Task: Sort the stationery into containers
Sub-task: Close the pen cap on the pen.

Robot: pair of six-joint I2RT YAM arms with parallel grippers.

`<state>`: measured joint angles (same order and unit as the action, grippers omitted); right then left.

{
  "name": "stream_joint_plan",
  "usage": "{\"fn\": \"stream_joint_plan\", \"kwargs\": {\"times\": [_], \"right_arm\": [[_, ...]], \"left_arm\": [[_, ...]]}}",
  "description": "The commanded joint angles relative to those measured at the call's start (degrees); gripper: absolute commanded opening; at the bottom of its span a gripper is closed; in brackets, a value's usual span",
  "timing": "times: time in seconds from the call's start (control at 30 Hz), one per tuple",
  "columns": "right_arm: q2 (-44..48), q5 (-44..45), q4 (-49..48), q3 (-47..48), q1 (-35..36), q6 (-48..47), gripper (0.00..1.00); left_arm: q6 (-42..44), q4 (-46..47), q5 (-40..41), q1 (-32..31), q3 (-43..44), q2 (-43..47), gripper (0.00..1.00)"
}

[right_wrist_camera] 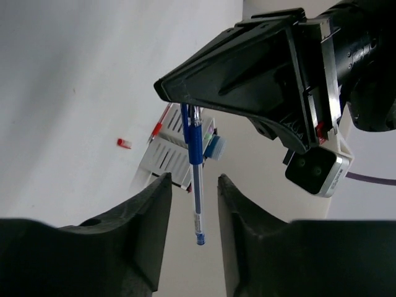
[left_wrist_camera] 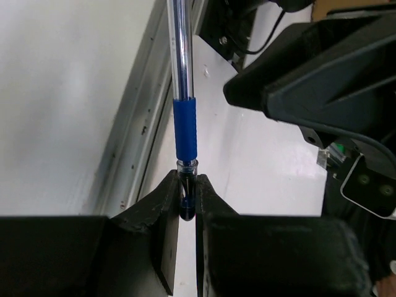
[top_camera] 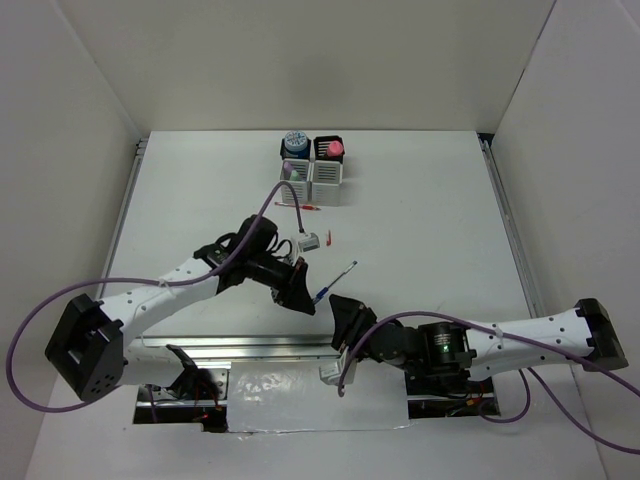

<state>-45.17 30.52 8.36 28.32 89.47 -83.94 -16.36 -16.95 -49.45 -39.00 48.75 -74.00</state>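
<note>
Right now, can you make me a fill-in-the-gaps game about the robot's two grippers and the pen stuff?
1. The held pen is coloured ____.
2. The left gripper is ____ on that pen's end.
3. The right gripper is ____, with the pen out past its fingers and neither one touching it.
4. The pink-capped tube stands in a cup coloured ____.

Missing words: blue, shut, open, black.

Black two-finger left gripper (left_wrist_camera: 187, 189) pinches a thin blue pen (left_wrist_camera: 184, 133) by its end. Black right gripper (right_wrist_camera: 193, 185): jaws parted, gripping nothing. Both arms reach inward.
</note>
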Motion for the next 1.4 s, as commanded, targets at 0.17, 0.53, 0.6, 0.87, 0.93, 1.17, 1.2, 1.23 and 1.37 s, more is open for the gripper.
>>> {"fn": "stream_joint_plan", "kwargs": {"times": [0.17,0.53,0.6,0.87,0.93,1.17,1.2,1.23,1.37], "right_arm": [[1.7,-1.0,-3.2,1.7,0.1,-1.4,0.48],[4.4,-8.2,7.2,14.6,-11.1,38.5,0.61],[3.9,-14.3,10.6,21.4,-18.3,51.4,0.61],[-11.3,-61.0,11.8,44.1,-58.1,89.5,0.62],[-15.0,-68.3,8.8,49.2,-66.2,100.3,0.62],[-26.2,-78.4,-5.6,52.7,-67.0,119.4,0.62],[-27.1,-78.4,-7.1,52.8,-65.8,120.7,0.62],[-27.8,-78.4,-8.1,52.6,-65.6,122.0,0.62],[-30.4,-78.5,-10.7,53.0,-63.5,124.2,0.64]], "left_arm": [[3.1,4.3,2.0,1.0,-0.4,2.4,0.0],[4.4,10.7,9.2,11.3,-0.8,13.5,0.0],[4.6,13.4,8.3,12.8,-1.7,16.6,0.0],[1.1,19.0,3.4,16.7,-2.2,18.4,0.0],[1.8,19.4,3.3,16.8,-1.5,18.6,0.0],[-1.7,22.7,4.0,16.5,0.5,18.1,0.0],[-2.4,23.1,3.8,16.2,0.8,17.9,0.0],[-2.8,23.6,4.0,16.1,1.0,17.8,0.0],[-3.9,23.2,4.6,15.8,2.2,17.5,0.0]]}}
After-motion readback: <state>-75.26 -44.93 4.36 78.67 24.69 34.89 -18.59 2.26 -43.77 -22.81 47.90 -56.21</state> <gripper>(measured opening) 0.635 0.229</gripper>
